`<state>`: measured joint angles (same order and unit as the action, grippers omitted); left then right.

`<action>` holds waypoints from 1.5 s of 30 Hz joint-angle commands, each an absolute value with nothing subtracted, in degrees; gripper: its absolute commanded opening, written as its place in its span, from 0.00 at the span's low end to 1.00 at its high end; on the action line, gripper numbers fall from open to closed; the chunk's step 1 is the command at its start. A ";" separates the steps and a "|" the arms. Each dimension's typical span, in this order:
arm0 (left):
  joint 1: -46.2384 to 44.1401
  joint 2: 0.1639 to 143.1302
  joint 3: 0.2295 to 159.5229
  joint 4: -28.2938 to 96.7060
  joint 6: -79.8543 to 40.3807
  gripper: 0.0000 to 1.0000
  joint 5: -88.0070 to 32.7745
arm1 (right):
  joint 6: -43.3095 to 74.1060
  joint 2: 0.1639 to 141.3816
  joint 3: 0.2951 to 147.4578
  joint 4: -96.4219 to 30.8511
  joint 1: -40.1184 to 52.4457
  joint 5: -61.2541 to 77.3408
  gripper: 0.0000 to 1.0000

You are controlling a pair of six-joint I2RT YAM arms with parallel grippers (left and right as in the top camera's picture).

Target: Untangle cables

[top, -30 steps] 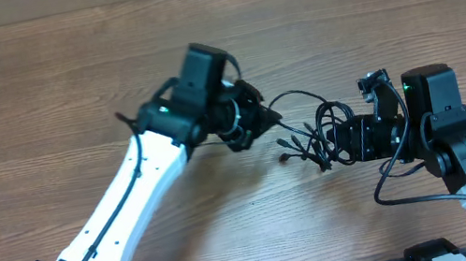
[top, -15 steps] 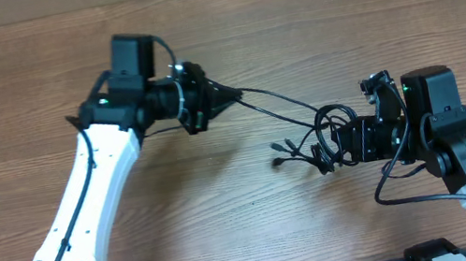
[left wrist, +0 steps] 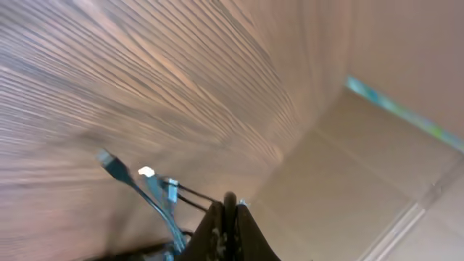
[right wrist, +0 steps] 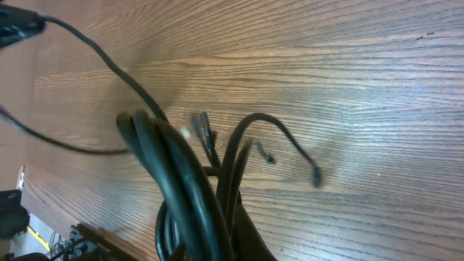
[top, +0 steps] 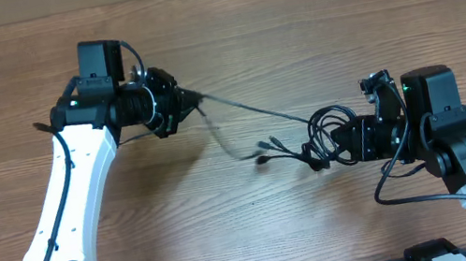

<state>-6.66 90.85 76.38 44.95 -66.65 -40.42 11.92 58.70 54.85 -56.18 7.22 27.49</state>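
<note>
Cables (top: 319, 124) are bunched right of centre above your desk (top: 291, 26); the bunch is held up clear of it. Your right fingers (top: 338, 143) are pressed together on that bunch. Your left fingers (top: 189, 100), farther left, pinch one strand (top: 248, 109) drawn taut between both. Plug ends (top: 265, 153) trail left of the bunch, blurred.

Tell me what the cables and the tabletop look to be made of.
The cables look sheathed in black rubber or plastic, smooth with a slight sheen; they bend in soft loops. Their plug ends glint pale, probably metal. The tabletop shows brown wood grain, matte; such even streaks could be laminate rather than solid wood.
</note>
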 commanded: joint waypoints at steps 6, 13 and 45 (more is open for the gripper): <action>-5.76 89.71 76.99 49.91 -58.19 0.96 -25.67 | 11.77 57.98 55.09 -55.27 7.07 26.59 0.04; -7.51 89.71 76.99 52.56 -43.64 1.00 -35.24 | 12.23 57.98 55.09 -54.85 7.07 26.61 0.04; -37.58 89.73 76.99 42.37 -46.57 1.00 -28.80 | 24.23 57.98 55.09 -49.10 7.07 39.44 0.04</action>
